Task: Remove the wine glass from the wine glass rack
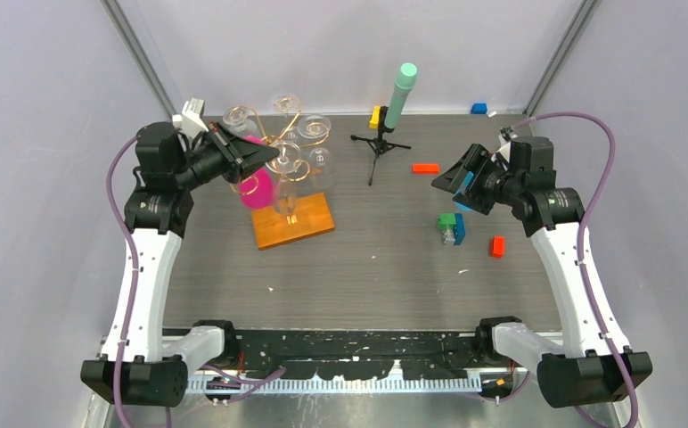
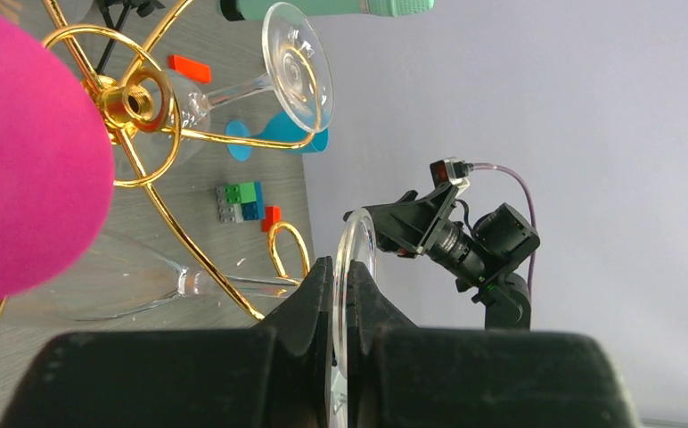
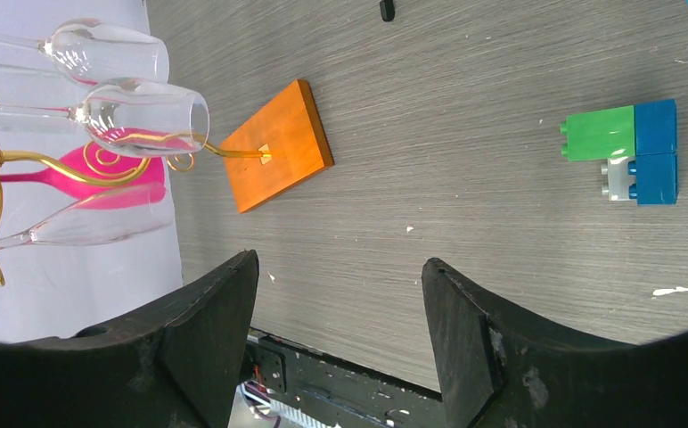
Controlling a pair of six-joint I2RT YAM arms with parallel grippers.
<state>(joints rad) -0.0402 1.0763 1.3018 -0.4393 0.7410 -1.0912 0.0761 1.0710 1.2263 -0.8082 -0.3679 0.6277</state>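
Okay, left gripper [image 1: 267, 158] is up at the top of the wine glass rack [image 1: 300, 223], which stands in the 10 o'clock part of the table [image 1: 385, 285] on its orange-brown base. In the left wrist view the left gripper's fingers [image 2: 318, 299] are pinched together on the thin round foot of a clear wine glass [image 2: 358, 245], seen edge-on between them. So the jaws are closed, with only the glass foot between them. That foot sits just beside a gold scroll arm; whether it rests on the arm I cannot tell.

A pink glass [image 1: 256, 189] hangs on the rack at 7 o'clock of the left gripper. More clear glasses hang bowl-down around the post.

Right gripper [image 3: 336, 294] hovers over the 3 o'clock side of the table, well apart from the rack. Its jaws stand wide and there is nothing between them, only bare tabletop below. A green and blue brick cluster [image 1: 452, 228] lies on the table at 6 o'clock of it, and a red brick [image 1: 425, 168] lies at 9 o'clock.

A black tripod [image 1: 378, 147] carrying a mint-green cylinder [image 1: 402, 94] stands at 12 o'clock on the table, at 3 o'clock of the rack and apart from it.
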